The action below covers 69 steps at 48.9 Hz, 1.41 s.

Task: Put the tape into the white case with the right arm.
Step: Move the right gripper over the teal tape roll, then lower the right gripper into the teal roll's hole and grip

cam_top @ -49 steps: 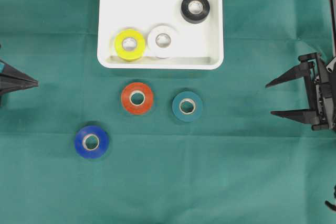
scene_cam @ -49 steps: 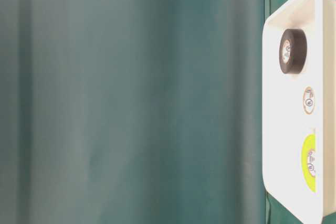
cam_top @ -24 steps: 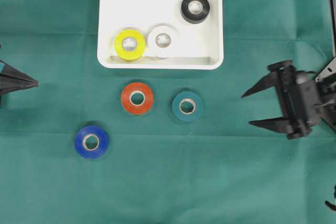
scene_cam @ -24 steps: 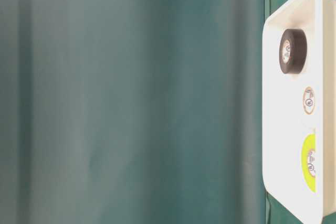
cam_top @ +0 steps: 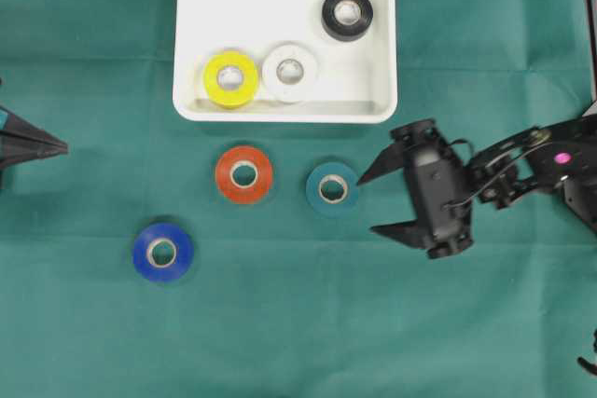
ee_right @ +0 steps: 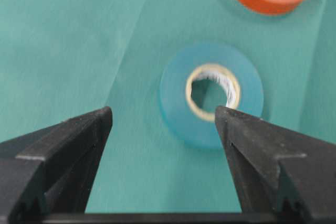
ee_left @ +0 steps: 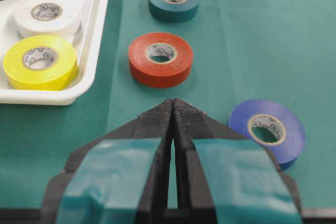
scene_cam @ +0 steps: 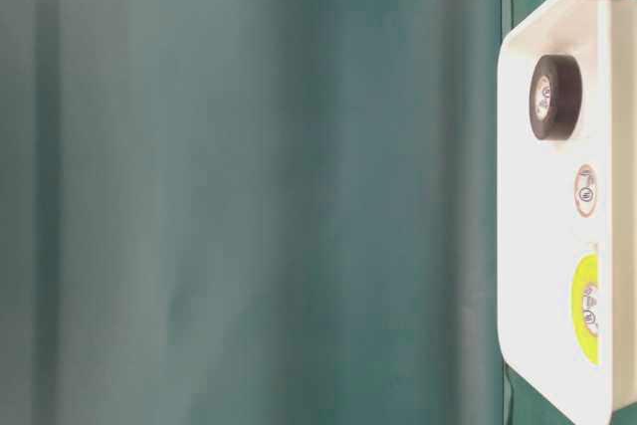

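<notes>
Pincer [cam_top: 367,202] on the right arm [cam_top: 522,170] hung spread and empty just beside the teal tape [cam_top: 332,189], which lay flat on the tabletop near the white case [cam_top: 378,44], probably light, stiff, best gripped across its outer rim.
</notes>
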### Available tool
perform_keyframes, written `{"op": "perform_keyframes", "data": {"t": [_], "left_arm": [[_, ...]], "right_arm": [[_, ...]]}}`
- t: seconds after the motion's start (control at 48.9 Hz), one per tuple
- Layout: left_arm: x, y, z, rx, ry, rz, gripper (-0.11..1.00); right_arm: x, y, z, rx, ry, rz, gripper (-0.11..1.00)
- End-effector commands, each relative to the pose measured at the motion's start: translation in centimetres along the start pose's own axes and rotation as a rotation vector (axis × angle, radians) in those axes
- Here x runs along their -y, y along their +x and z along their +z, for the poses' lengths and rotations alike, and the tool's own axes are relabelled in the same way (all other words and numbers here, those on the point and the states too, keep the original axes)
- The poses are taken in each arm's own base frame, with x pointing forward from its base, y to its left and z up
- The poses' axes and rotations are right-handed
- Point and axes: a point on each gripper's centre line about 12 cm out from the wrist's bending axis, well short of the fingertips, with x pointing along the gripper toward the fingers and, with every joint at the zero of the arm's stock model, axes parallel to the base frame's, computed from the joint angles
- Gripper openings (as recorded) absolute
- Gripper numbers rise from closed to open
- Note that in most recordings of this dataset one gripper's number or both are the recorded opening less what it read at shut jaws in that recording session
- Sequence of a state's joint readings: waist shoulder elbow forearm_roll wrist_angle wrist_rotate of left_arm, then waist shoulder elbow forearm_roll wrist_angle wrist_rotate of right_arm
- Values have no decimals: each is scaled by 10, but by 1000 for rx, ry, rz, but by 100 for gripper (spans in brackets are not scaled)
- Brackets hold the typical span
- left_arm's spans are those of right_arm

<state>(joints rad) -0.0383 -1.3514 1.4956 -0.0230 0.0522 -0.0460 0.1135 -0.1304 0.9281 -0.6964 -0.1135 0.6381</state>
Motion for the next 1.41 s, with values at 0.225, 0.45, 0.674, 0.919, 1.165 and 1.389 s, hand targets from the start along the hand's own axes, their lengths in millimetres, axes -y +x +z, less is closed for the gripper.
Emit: {"op": "perform_keyframes", "data": {"t": [0.225,0.45,0.674,0.919,1.165,1.389], "left_arm": [[0,0,4,8,-2,1,0],[0,0,4,8,0,1,0],[0,0,4,8,0,1,0],[0,0,4,8,-2,1,0],[0,0,4,8,-2,1,0],[0,0,4,8,-2,1,0]], "right_arm": [[2,20,19,14,-7,1,45],[7,25,11,-56,10,-43,45],[13,34,16,-93,11,-81,45],[11,43,13,-111,9,-73,45],[9,45,12,-117,8,-70,45],[9,46,11,-120,8,-70,45]]}}
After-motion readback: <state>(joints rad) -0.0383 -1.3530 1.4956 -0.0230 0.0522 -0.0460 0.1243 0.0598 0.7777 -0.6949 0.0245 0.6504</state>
